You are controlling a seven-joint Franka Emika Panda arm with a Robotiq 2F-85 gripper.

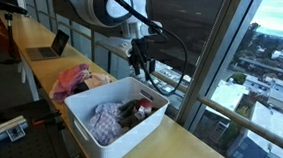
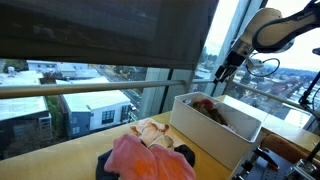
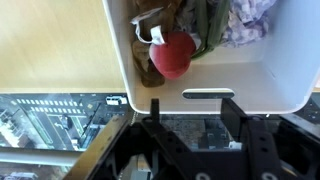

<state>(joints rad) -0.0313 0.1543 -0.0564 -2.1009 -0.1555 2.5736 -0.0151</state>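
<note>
My gripper hangs in the air above the far end of a white plastic bin, beside the window. In the wrist view the gripper is open: its two black fingers stand apart with nothing between them, just outside the bin's end wall with its handle slot. Inside the bin lie a red plush toy, olive and dark pieces, and a pale lilac garment. In an exterior view the gripper hovers over the bin.
A pile of pink and beige clothes lies on the wooden counter behind the bin; it shows as the pink pile in the foreground of an exterior view. A laptop stands farther along. Window glass and its frame run beside the counter.
</note>
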